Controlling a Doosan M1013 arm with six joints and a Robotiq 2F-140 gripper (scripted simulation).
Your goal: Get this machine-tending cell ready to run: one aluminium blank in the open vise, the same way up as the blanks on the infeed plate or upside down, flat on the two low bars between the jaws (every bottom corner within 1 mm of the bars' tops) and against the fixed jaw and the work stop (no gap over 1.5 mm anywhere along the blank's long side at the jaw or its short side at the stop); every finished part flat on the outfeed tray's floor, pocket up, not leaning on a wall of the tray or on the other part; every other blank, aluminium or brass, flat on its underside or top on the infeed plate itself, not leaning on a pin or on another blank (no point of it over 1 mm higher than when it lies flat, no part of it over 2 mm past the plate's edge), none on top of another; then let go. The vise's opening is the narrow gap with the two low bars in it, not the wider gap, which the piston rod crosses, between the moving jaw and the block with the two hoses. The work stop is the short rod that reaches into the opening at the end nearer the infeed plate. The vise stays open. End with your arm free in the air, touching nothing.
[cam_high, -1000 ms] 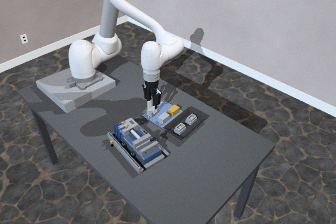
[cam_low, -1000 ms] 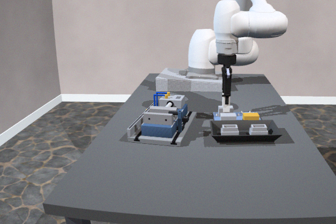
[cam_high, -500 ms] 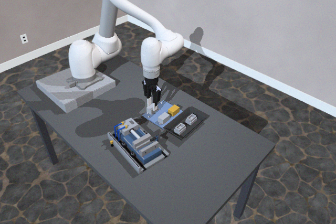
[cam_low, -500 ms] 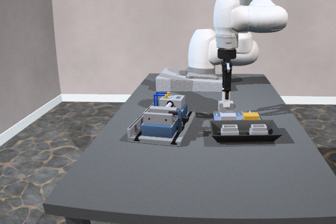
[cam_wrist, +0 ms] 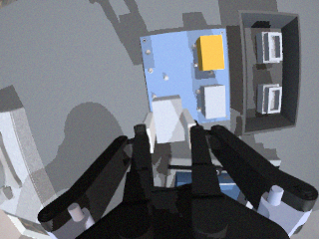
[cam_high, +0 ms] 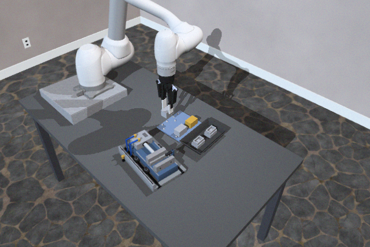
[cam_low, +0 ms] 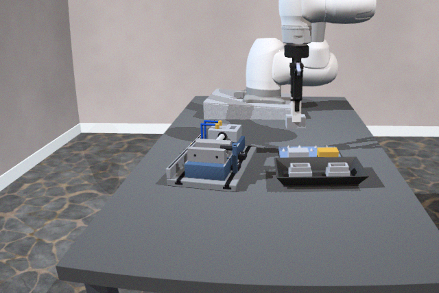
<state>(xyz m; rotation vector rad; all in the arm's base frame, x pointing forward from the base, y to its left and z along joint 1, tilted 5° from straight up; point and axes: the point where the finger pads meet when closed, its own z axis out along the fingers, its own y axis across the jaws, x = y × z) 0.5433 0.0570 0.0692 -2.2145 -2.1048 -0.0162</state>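
My gripper point(cam_high: 167, 109) point(cam_low: 296, 118) point(cam_wrist: 168, 119) is shut on an aluminium blank point(cam_high: 163, 113) point(cam_low: 289, 121) point(cam_wrist: 167, 110), held in the air by the infeed plate's robot-side end. On the blue infeed plate point(cam_high: 181, 117) point(cam_wrist: 174, 55) lie another aluminium blank point(cam_high: 180, 130) point(cam_low: 298, 152) point(cam_wrist: 214, 101) and a brass blank point(cam_high: 191, 122) point(cam_low: 328, 152) point(cam_wrist: 210, 52). Two finished parts point(cam_high: 198, 145) point(cam_high: 210, 134) point(cam_low: 300, 173) point(cam_low: 337, 173) stand pocket up in the dark outfeed tray point(cam_low: 319, 180) point(cam_wrist: 292, 75). The vise point(cam_high: 167, 172) point(cam_low: 207, 169) is open; no blank shows between its jaws, and its bars are hidden.
Small pins stand up from the infeed plate. The vise's block with two blue hoses point(cam_high: 130, 140) point(cam_low: 206, 123) faces the robot base point(cam_high: 98, 103) point(cam_low: 244, 110). A black rod point(cam_high: 169, 153) point(cam_low: 225, 147) reaches in at the jaws' plate-side end. The tray adjoins the plate's far side.
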